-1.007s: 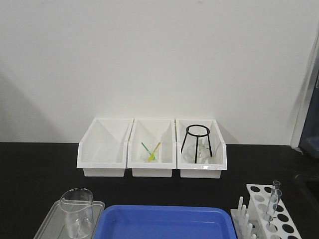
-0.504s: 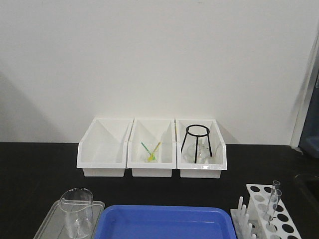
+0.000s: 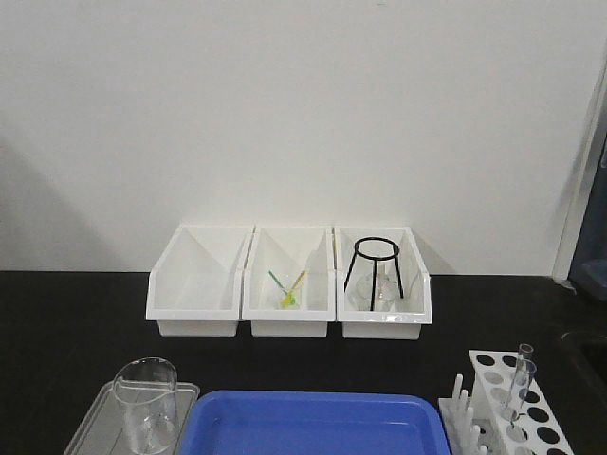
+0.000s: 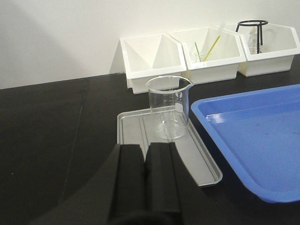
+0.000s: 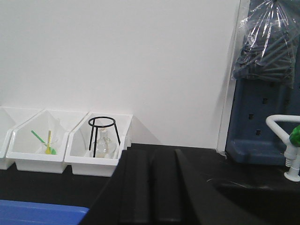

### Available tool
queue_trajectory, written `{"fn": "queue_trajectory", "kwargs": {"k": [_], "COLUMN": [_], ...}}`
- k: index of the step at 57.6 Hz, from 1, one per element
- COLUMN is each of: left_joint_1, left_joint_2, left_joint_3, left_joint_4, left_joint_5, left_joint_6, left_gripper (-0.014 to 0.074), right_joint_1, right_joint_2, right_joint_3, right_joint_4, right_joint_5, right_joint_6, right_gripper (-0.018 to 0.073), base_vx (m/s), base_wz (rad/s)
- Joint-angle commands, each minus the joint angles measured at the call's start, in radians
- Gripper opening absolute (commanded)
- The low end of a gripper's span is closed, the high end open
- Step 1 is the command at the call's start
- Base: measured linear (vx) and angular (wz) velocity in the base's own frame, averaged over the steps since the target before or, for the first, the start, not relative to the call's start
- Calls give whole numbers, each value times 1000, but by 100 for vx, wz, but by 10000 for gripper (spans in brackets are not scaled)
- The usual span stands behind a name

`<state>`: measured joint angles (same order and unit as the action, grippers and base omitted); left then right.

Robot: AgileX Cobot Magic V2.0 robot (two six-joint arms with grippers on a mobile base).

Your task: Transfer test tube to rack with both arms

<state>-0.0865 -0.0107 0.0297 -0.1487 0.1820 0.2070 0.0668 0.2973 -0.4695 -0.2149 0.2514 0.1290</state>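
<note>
The white rack (image 3: pixel 493 365) stands at the bottom right of the front view, with upright pegs on its left side. A clear test tube (image 3: pixel 521 384) stands in one of its holes, leaning slightly. Neither arm shows in the front view. In the left wrist view my left gripper (image 4: pixel 146 149) is shut with nothing between its black fingers, hovering at the near end of the grey tray (image 4: pixel 201 159). My right gripper (image 5: pixel 151 157) is also shut and empty, above the black tabletop. Rack and test tube are out of both wrist views.
A glass beaker (image 4: pixel 168 105) stands on the grey tray. A blue tray (image 3: pixel 313 422) lies in the middle front. Three white bins (image 3: pixel 289 280) line the back wall, one holding a black tripod stand (image 3: pixel 376 265). A sink tap (image 5: pixel 290 145) is at the right.
</note>
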Motion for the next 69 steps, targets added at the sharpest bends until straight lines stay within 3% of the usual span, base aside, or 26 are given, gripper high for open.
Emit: {"fn": "queue_trajectory", "kwargs": {"k": [1, 21, 29, 44, 69], "left_joint_1": [1, 1, 1, 1, 1], "left_joint_2": [-15, -15, -15, -15, -15], "left_joint_3": [-28, -28, -28, -28, -28], "left_joint_4": [-14, -14, -14, -14, -14], "left_joint_5": [-85, -85, -82, -81, -81], "left_joint_6": [-8, -8, -8, -8, -8], "left_gripper": [-7, -7, -7, -7, -7], "right_joint_1": [-5, -4, -4, -4, -5], "right_joint_2": [10, 2, -86, -310, -317], "right_joint_3": [-28, 2, 181, 519, 518], "right_joint_4": [-7, -33, -13, 121, 123], "right_joint_5": [-83, -76, -127, -240, -187], "right_joint_6": [-4, -8, -7, -11, -11], "right_gripper": [-11, -11, -11, -11, -11], "base_vx": [0, 0, 0, 0, 0], "base_wz": [0, 0, 0, 0, 0]}}
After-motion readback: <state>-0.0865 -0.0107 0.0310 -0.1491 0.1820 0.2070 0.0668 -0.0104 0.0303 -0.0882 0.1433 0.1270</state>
